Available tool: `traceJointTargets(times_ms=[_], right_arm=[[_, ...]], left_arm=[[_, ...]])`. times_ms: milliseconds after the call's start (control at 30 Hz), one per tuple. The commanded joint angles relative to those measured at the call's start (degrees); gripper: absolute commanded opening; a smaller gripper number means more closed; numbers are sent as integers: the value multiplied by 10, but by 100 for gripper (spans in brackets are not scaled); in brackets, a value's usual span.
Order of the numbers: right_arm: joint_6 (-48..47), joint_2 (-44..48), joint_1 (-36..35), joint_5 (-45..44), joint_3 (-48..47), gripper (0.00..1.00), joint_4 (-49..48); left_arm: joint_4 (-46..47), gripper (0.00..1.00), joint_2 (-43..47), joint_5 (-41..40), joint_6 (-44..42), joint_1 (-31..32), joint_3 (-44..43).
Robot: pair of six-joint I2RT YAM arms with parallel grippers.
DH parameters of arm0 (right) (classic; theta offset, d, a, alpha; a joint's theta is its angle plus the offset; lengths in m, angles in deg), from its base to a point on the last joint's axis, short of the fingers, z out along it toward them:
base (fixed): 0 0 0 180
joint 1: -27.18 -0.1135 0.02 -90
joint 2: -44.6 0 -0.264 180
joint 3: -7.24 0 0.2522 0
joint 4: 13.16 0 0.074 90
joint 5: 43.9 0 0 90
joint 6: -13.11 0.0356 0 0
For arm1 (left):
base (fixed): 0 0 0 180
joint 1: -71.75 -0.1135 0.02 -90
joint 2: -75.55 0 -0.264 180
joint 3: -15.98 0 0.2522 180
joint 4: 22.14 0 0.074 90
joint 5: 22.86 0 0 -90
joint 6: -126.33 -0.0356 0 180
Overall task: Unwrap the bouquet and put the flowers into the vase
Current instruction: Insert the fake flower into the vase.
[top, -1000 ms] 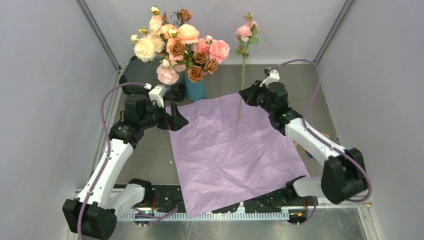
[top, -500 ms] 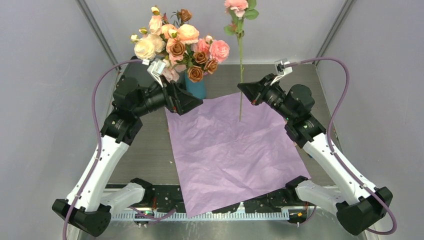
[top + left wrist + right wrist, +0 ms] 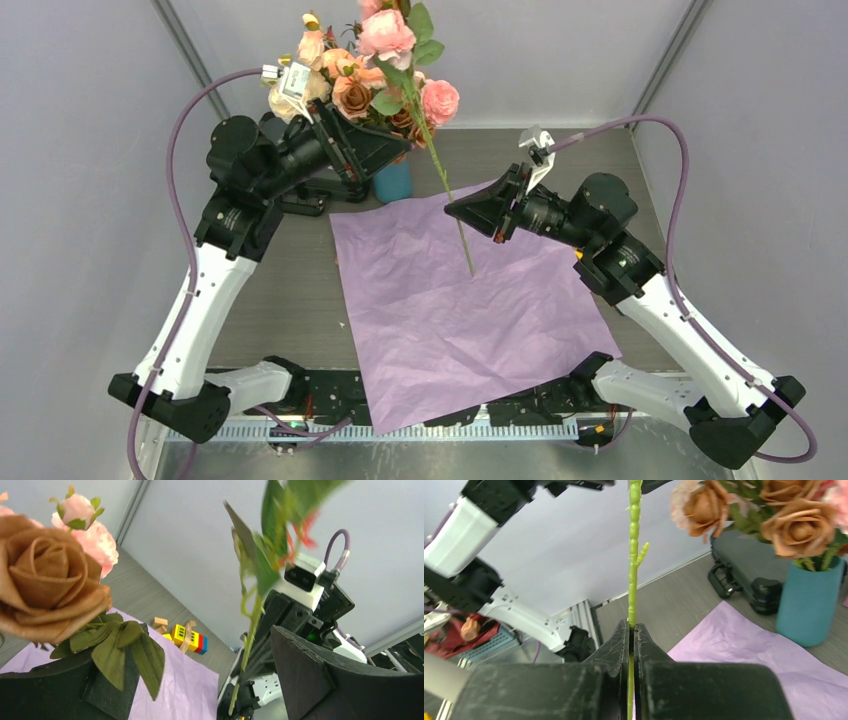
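Change: thin green stem (image 3: 441, 172) has tilted leftward; pink bloom (image 3: 385, 32) now beside vase (image 3: 392, 182) flowers (image 3: 352, 96).
Right gripper (image 3: 465, 213): clamps stem.
Left gripper (image 3: 385, 150): jaws wide.

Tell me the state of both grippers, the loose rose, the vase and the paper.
Vase: upright, holding flowers.
Rose: held aloft, leaning toward the flowers.
Paper: unwrapped, spread flat.
Left gripper: open, beside the flowers.
Right gripper: shut on the rose stem.
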Motion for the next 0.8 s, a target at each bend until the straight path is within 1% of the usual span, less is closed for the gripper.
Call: traceJointTargets(times_ms=[0,100,200,333,467,667,767], right_arm=[[-35,-3,-27,50,-46,0,45],[-45,-17,-40,76,-65,0,73],[-57,-24,-47,82,-73,0,95],[-66,-27,-48,79,-77,0,115],[-62,-22,-48,61,-75,0,115],[-42,-13,-48,55,-65,0,83],[-30,-10,-48,46,-65,0,73]], left_arm=[[58,95,-13,1,30,4,-37],[79,95,-16,-7,39,4,-40],[87,94,-7,-26,45,4,-33],[108,86,11,-38,50,4,-13],[121,84,20,-16,50,4,-4],[146,84,37,23,48,4,22],[125,83,47,34,39,4,28]])
